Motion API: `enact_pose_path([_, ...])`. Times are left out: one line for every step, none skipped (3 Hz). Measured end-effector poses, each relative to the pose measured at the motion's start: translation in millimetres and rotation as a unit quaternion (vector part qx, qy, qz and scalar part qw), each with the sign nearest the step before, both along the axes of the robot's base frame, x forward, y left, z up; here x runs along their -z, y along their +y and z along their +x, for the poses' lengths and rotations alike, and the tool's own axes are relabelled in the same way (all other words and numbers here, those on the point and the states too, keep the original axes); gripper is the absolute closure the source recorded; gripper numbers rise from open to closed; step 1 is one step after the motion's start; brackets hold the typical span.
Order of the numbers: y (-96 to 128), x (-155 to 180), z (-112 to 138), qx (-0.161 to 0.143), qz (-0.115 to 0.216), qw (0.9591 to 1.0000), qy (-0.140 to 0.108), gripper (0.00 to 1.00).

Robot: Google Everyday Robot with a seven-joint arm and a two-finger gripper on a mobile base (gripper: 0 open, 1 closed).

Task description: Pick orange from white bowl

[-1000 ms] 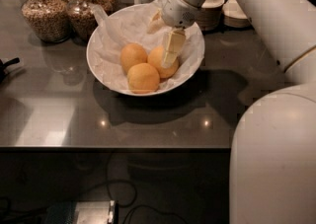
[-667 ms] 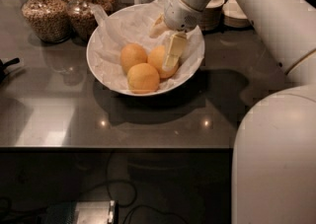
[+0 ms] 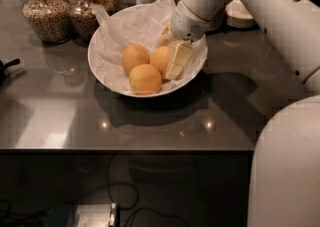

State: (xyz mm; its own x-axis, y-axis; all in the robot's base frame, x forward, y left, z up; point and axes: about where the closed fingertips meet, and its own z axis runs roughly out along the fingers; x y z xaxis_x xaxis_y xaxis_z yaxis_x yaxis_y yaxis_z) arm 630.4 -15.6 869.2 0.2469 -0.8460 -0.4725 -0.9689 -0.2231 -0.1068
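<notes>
The robot's arm [image 3: 260, 6] is a thick, smooth, glossy white tube with a few small dark dots like screw holes along its shell. It narrows to a rounded white wrist housing [image 3: 200, 1], ringed by a thin tan seam and bearing a greyish speckled patch. Below that, the pale cream-yellow pincer [image 3: 175, 63] is at the 3 o'clock side of the white bowl [image 3: 97, 68], and a large rounded white body shell [image 3: 285, 171] fills the view's 4 o'clock corner.
</notes>
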Motion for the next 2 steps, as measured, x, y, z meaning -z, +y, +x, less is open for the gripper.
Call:
enact_pose_path([-0.1, 7.0, -3.9, 0.001, 0.005, 1.0000, 0.005, 0.34])
enact_pose_path([3.4, 15.5, -3.6, -0.006, 0.009, 0.9999, 0.009, 0.51])
